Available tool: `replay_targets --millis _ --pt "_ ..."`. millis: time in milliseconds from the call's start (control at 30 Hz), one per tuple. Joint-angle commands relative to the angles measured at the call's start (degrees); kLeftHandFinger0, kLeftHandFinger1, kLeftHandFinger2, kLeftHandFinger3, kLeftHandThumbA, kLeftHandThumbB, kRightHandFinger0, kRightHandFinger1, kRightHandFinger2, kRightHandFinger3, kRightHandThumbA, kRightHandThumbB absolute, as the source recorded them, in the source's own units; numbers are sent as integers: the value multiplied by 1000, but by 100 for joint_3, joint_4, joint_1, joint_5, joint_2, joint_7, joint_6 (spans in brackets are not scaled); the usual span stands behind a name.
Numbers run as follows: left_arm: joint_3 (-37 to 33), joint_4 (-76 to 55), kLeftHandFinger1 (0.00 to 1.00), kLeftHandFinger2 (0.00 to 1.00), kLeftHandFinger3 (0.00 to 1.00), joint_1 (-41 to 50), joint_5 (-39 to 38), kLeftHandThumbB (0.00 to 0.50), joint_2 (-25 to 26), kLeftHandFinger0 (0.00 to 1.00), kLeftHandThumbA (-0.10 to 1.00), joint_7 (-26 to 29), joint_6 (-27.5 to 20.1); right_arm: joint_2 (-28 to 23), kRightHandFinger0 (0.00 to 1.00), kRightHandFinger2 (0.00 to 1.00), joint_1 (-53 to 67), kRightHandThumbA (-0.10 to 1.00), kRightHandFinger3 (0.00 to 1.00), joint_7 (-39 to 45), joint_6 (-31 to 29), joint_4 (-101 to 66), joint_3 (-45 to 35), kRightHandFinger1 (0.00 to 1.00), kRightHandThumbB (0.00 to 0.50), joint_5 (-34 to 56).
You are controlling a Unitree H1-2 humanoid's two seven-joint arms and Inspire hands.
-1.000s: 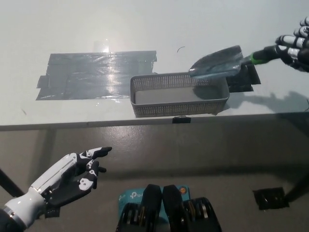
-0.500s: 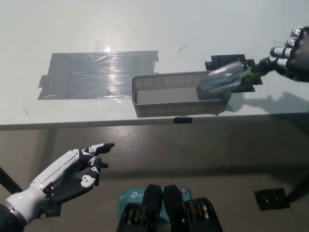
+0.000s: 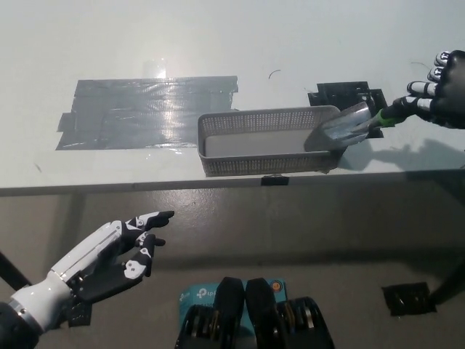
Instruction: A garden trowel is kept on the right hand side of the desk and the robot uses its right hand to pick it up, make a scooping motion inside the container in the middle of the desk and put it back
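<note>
The garden trowel (image 3: 347, 126) has a shiny grey blade and a green handle. Its blade dips over the right end of the grey mesh container (image 3: 270, 141), which sits at the front edge of the white desk (image 3: 218, 43). My black right hand (image 3: 440, 95) is shut on the trowel's handle at the far right edge of the picture. My white left hand (image 3: 109, 259) rests open at the lower left, below the desk's front edge.
A wide patch of grey tape (image 3: 145, 111) lies on the desk left of the container. Black tape marks (image 3: 347, 95) sit behind the container's right end. Another black mark (image 3: 407, 298) is on the floor at lower right.
The trowel has come down from above the container's right rim, and its blade now dips at the right end. My right hand has dropped slightly. My left hand has barely moved.
</note>
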Motion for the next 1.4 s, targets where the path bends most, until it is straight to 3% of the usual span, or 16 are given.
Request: replay_targets --millis 0,100,133,200,233,333,433,500,767,900,933,1033,1133,1233,1300,1367 --pt "13 -178 1000 1000 1000 -136 -57 66 89 899 766 -60 -34 -112 0 46 -422 -8 321 132 -5 48 49 0 197 244" --pt "11 -199 1000 1000 1000 -130 -69 88 81 936 767 -36 100 115 0 50 -574 -95 266 -56 -5 427 146 0 118 181" --pt "0 -200 1000 1000 1000 -135 -30 87 86 937 779 -35 61 216 0 60 -585 -44 301 345 -5 451 -4 0 91 128" --pt "-1 -180 1000 1000 1000 -135 -44 75 91 948 782 -53 28 383 0 97 -652 -44 288 254 -5 561 25 0 151 74" --pt "7 -189 1000 1000 1000 -127 -57 73 89 951 778 -51 27 582 0 94 -680 7 309 -36 -5 713 37 0 215 -48" --pt "-41 -214 1000 1000 1000 -175 -16 71 63 949 779 -33 95 697 0 25 -622 56 351 210 -5 577 -59 0 164 55" --pt "-76 -208 1000 1000 1000 -204 -5 63 67 949 792 -39 82 922 0 0 -580 36 328 -201 -5 717 -50 0 183 76" --pt "-116 -213 1000 1000 1000 -222 31 61 77 949 796 -42 63 1164 0 0 -506 66 344 -82 -5 814 -142 0 120 134" --pt "-237 -111 1000 1000 1000 -271 67 42 45 961 798 -56 -93 1682 0 36 -161 6 310 -147 -5 961 -347 0 92 176" --pt "-246 -89 1000 1000 1000 -270 91 37 50 968 798 -54 -167 1892 0 10 -16 12 324 -367 -5 1045 -456 0 131 66" --pt "-252 -21 1000 1000 1000 -296 57 30 42 965 794 -91 -256 1926 0 71 96 -41 260 -212 -5 989 -534 0 86 164" --pt "-273 2 1000 1000 1000 -263 91 36 32 961 801 -73 -283 2055 0 145 251 -83 210 -219 -5 1090 -617 0 68 151" --pt "-325 8 1000 1000 1000 -243 152 58 24 964 821 -56 -243 2185 0 213 566 -100 132 -190 -5 1137 -885 0 8 230" --pt "-302 16 1000 1000 1000 -205 98 58 -2 937 806 -39 -231 2395 0 118 938 -100 132 -98 -5 1259 -1394 0 33 394" --pt "-281 19 1000 1000 1000 -146 87 44 16 939 798 -49 -242 2492 0 181 1111 -100 14 -218 111 1306 -1737 0 1 368" --pt "-288 14 1000 1000 1000 -115 76 49 11 943 795 -54 -209 2533 0 381 1307 -100 81 -63 268 1171 -2124 0 15 434"
